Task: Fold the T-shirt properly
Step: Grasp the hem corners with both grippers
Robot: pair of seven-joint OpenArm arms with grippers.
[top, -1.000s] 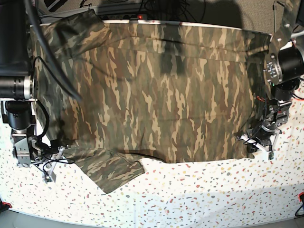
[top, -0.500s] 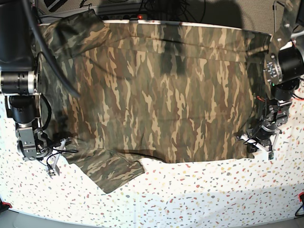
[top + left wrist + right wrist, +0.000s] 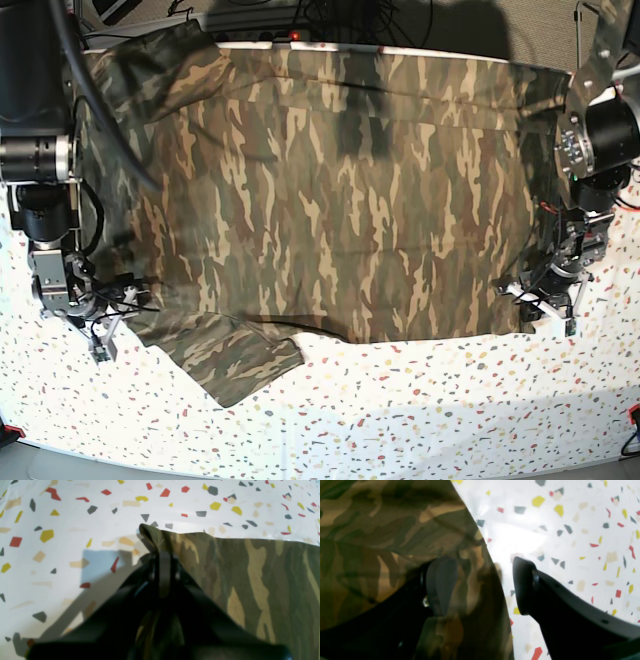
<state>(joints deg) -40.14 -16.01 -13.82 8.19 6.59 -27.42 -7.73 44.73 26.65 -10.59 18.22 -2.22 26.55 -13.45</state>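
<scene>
The camouflage T-shirt (image 3: 330,190) lies spread flat across the speckled table, with one sleeve (image 3: 235,360) folded out toward the front. At the shirt's front right corner in the base view, my left gripper (image 3: 535,297) is shut on the cloth. The left wrist view shows its jaws (image 3: 160,553) pinched together on a small bunched corner of the T-shirt (image 3: 250,580). My right gripper (image 3: 115,312) stands open at the shirt's left edge. In the right wrist view it (image 3: 482,585) straddles the T-shirt's (image 3: 382,530) hem, with one finger (image 3: 442,585) at the cloth and the other over bare table.
The white tabletop with coloured flecks (image 3: 420,410) shows in front of the shirt. Cables and dark equipment (image 3: 300,20) run along the back edge. Both arms' bodies stand at the table's left (image 3: 40,160) and right (image 3: 600,140) sides.
My right gripper has opened wider and moved back along the shirt's left edge, away from the table's front. The left gripper has kept its grip and place.
</scene>
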